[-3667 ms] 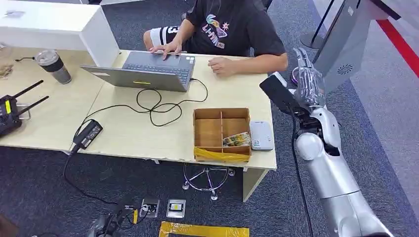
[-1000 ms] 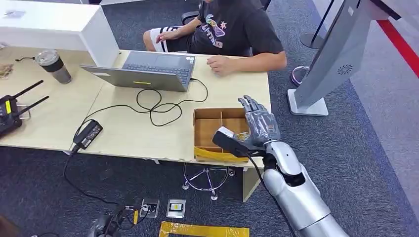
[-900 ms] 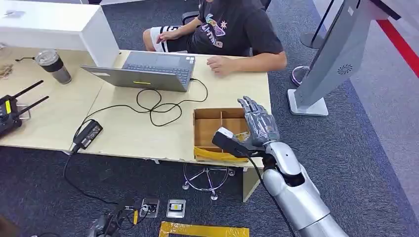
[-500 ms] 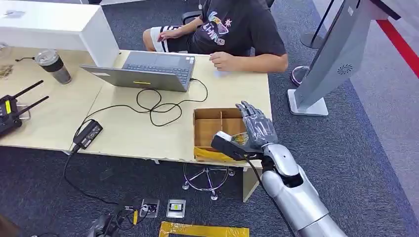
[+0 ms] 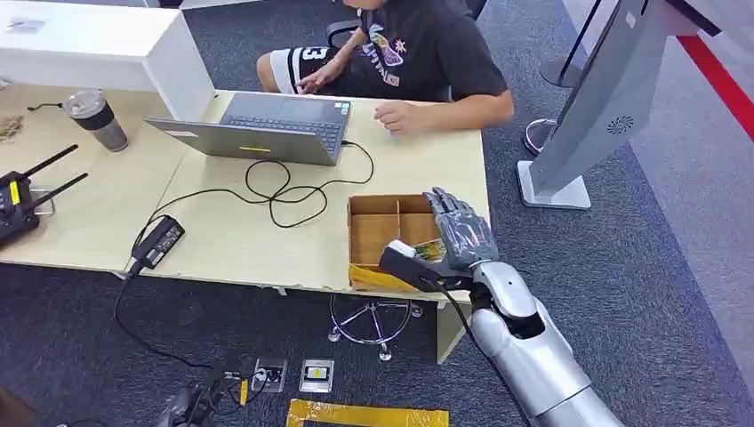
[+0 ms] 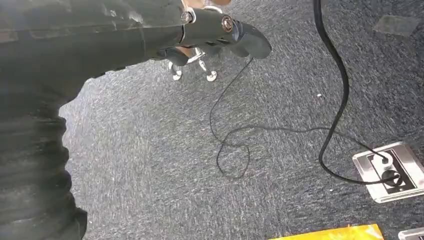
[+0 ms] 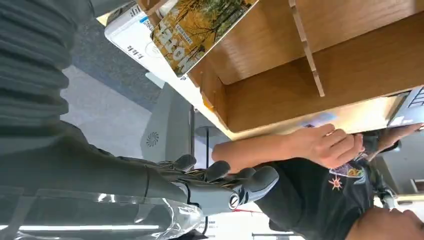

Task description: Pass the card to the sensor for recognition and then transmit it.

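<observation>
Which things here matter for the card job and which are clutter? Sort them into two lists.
Job:
card in the wooden box
white sensor beside the box
right hand, over the box
person at the desk

Clutter:
laptop
tumbler
power brick
radio unit

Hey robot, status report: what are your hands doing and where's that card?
Right hand open, fingers spread above the wooden box. Card lying in the box, not held. Left hand hanging over the floor. Nothing blocking.
</observation>
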`<state>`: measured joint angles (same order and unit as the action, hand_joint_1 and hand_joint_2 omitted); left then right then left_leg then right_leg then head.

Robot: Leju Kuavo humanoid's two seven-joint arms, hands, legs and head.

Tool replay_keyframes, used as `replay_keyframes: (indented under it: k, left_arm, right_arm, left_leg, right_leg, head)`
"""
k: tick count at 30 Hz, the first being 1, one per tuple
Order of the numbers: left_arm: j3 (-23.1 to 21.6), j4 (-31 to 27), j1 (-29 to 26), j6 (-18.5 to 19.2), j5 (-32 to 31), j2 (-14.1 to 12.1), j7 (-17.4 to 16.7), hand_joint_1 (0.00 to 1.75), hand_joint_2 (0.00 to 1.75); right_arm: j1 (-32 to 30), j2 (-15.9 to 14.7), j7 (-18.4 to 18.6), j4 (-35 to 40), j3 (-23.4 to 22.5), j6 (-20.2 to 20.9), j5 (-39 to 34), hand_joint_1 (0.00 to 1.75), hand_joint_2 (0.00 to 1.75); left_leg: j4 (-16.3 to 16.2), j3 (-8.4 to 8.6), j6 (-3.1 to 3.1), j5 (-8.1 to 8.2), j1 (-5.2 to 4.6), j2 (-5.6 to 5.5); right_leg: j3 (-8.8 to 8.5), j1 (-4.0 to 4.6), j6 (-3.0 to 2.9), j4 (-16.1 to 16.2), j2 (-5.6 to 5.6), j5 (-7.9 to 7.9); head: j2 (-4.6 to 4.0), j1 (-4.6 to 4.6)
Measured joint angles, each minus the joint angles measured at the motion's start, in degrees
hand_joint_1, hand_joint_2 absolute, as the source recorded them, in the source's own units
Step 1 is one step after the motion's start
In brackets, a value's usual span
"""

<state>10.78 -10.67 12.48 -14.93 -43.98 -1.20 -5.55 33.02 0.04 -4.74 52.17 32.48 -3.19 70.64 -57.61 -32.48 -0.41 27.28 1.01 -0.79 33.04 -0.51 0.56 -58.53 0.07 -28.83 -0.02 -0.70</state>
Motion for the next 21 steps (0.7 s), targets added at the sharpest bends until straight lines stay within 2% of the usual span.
replay_keyframes:
  k: [7,21]
  left_arm:
    - [0.0,0.0,0.0,0.0,-0.2,0.0,0.0,0.00,1.75]
    - [0.0,0.0,0.0,0.0,-0.3,0.0,0.0,0.00,1.75]
  right_arm:
    - [0.0,-0.1,0.2,-0.3,0.2,0.2,0.1,0.10,1.75]
    - [0.1,-0.2,0.5,-1.4,0.5,0.0,0.4,0.12,1.75]
  left_leg:
    - [0.0,0.00,0.00,0.00,0.00,0.00]
    - [0.0,0.00,0.00,0.00,0.00,0.00]
  right_leg:
    - [0.00,0.00,0.00,0.0,0.00,0.00]
    - [0.00,0.00,0.00,0.0,0.00,0.00]
  head:
    - [0.02,0.00]
    - [0.02,0.00]
